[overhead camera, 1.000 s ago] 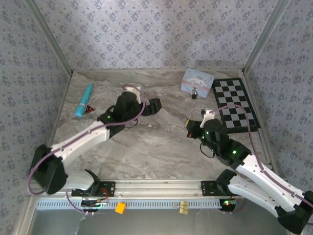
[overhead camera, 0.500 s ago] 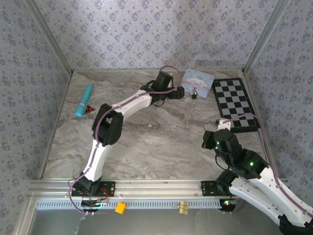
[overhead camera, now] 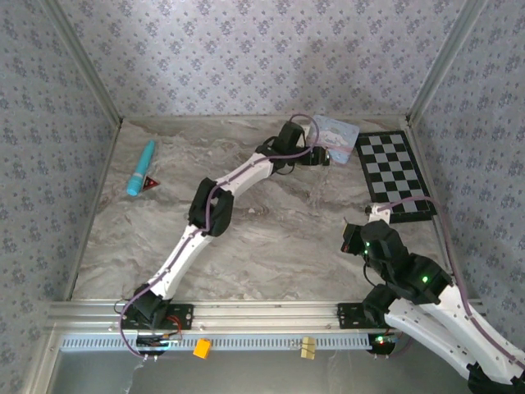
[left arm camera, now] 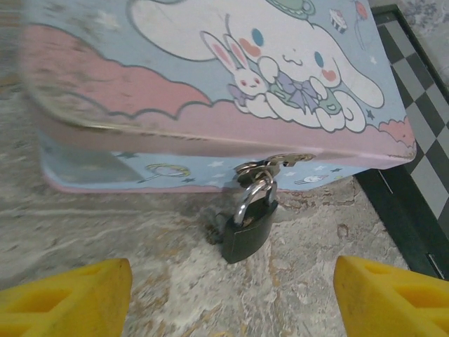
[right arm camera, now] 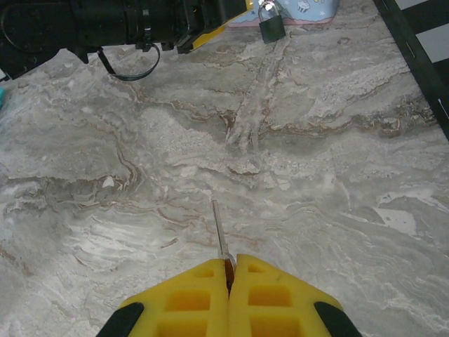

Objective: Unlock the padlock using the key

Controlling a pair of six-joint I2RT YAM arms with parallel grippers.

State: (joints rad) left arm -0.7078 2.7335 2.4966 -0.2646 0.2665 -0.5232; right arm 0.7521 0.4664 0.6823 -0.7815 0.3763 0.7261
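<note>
**Top view.** The left gripper (overhead camera: pixel 322 156) reaches to the front of the pastel tin (overhead camera: pixel 338 131), beside the checkered board (overhead camera: pixel 394 168). The right gripper (overhead camera: pixel 348 238) hangs over the marble table (overhead camera: pixel 246 238), well apart from the tin.

**Left wrist view.** The yellow fingers (left arm camera: pixel 70 295) are spread wide and hold nothing. The padlock (left arm camera: pixel 249 228) hangs from the tin's clasp and rests on the table, just ahead of the gap between them.

**Right wrist view.** The fingers (right arm camera: pixel 259 298) are pressed together, pinching the key (right arm camera: pixel 219 232). Its blade points toward the distant padlock (right arm camera: pixel 272 27).

Floral wallpaper walls (overhead camera: pixel 246 49), marble tabletop (overhead camera: pixel 271 246) (grey-veined)
</note>
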